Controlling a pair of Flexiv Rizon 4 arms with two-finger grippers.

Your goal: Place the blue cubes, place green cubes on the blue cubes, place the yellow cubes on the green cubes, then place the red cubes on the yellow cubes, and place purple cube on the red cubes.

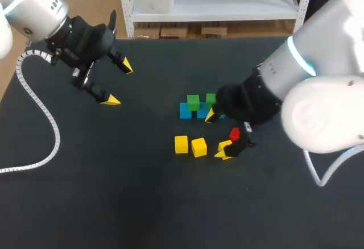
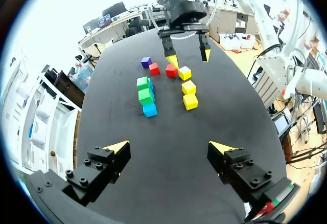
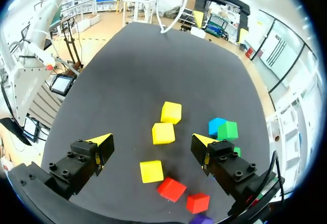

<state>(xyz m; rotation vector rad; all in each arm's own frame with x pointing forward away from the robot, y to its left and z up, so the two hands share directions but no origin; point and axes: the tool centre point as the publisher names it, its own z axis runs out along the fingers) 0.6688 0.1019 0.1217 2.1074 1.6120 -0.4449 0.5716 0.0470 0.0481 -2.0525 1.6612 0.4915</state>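
No writing, label, number or sign can be read anywhere on the table or the arms.

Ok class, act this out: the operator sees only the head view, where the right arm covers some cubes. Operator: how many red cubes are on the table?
Observer: Two red cubes, side by side in the right wrist view.
Operator: Is a purple cube there?
Observer: Yes, the purple cube sits next to them, clear in the left wrist view.
Operator: And yellow ones?
Observer: Three yellow cubes, each lying singly, near the open right end effector.
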